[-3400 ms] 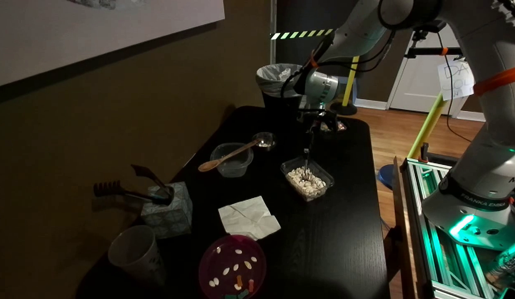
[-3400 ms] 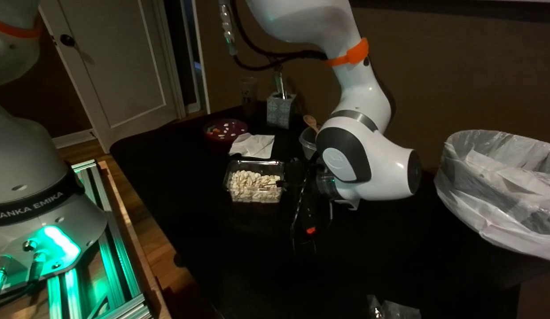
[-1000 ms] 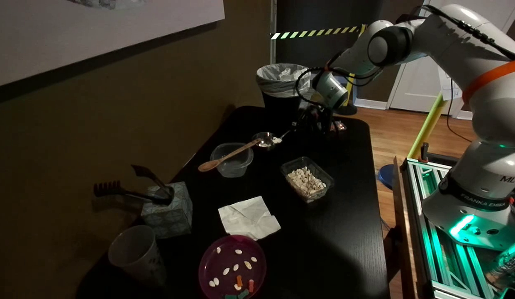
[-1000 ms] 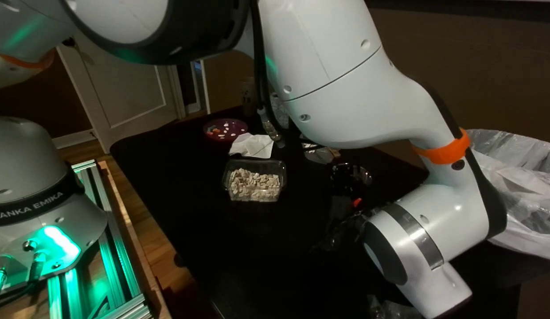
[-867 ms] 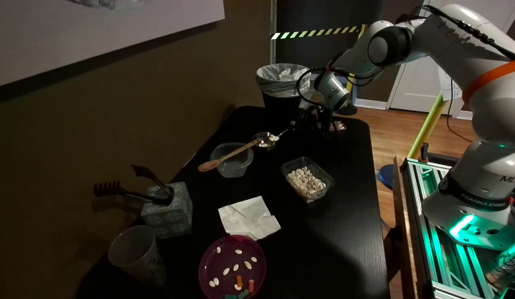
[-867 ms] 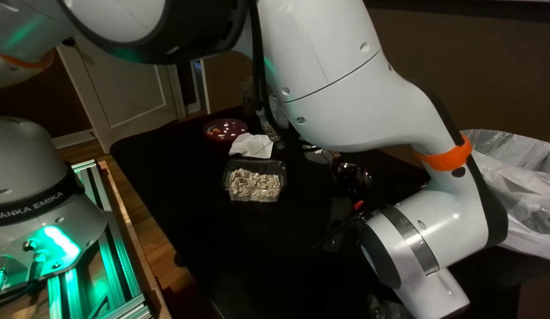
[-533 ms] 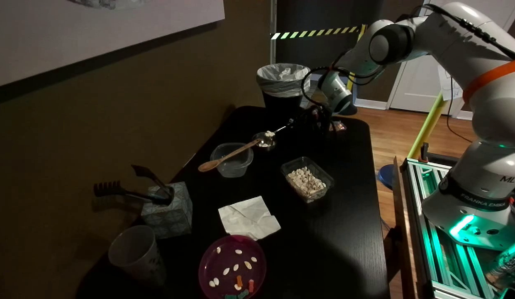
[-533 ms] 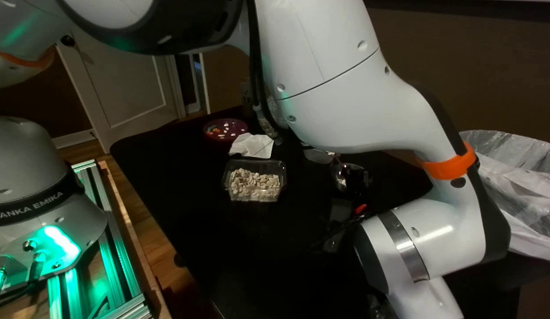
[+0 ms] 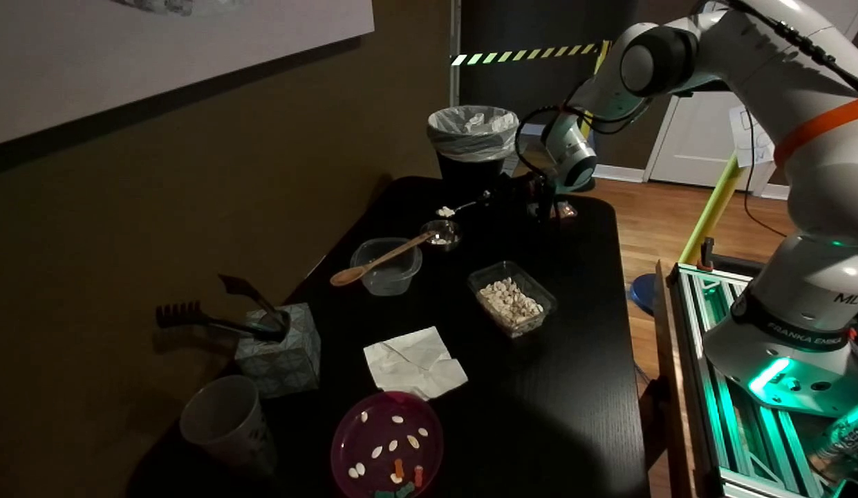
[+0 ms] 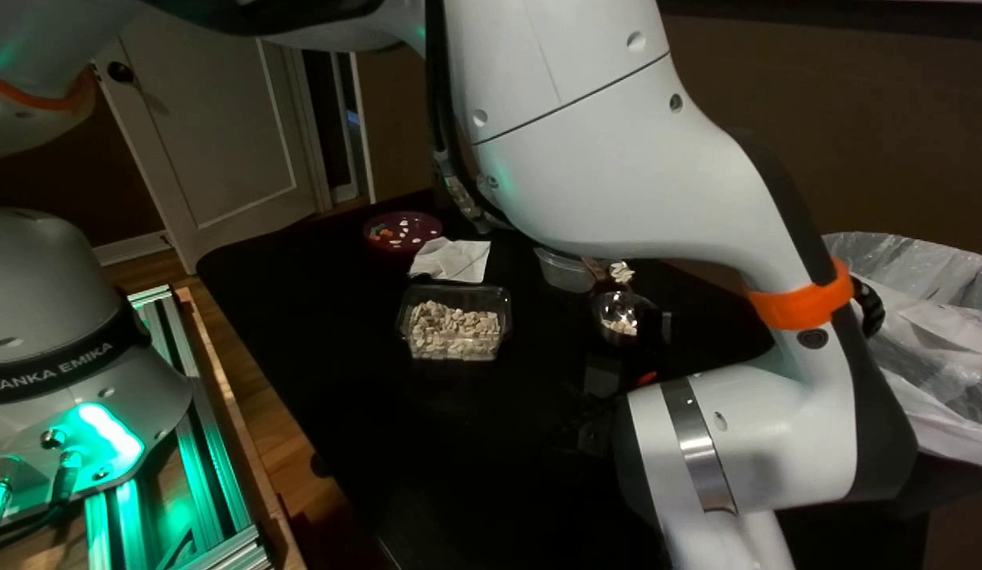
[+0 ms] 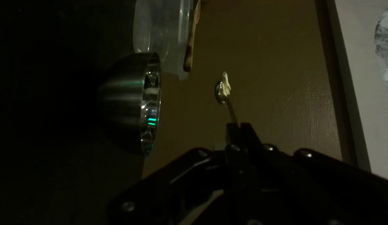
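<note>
My gripper (image 11: 238, 125) is shut on the thin handle of a metal spoon (image 11: 232, 112), its fingertips pressed together around it. Pale flat seeds (image 11: 225, 86) lie heaped in the spoon's head, which points away from the gripper. In an exterior view the loaded spoon (image 9: 464, 206) hangs above and behind a small metal bowl (image 9: 455, 239), apart from its rim. Some pale seeds show inside that bowl in both exterior views. The wrist view has the metal bowl (image 11: 125, 90) to the left of the spoon. A clear rectangular container (image 10: 494, 305) holds many more seeds.
A wooden spoon (image 9: 393, 254) rests across a clear tub (image 9: 390, 282) beside the bowl. A lined trash bin (image 9: 472, 138) stands behind. Toward the front are a napkin (image 9: 411, 363), a purple plate (image 9: 347, 443), a patterned box (image 9: 283, 363) with utensils and a cup (image 9: 225, 422).
Earlier the spoon stood in the seed container. Over the last second, its loaded head passed from beside the metal bowl across it and rose higher, seeds still on it.
</note>
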`<state>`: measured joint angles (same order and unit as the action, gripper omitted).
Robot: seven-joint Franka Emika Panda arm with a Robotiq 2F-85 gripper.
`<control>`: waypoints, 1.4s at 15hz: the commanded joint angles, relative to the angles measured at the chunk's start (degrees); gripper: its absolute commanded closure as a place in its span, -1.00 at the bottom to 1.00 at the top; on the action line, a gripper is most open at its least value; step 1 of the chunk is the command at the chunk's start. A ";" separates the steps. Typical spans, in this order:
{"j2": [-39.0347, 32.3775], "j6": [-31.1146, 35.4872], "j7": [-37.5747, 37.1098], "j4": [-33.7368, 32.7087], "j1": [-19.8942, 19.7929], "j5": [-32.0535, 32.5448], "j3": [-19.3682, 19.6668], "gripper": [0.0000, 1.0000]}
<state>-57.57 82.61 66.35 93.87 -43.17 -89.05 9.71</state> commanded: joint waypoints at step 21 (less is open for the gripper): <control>20.70 29.28 45.08 27.28 19.61 -20.36 11.03 0.98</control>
<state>-40.22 110.66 106.88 117.28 -25.20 -106.71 19.51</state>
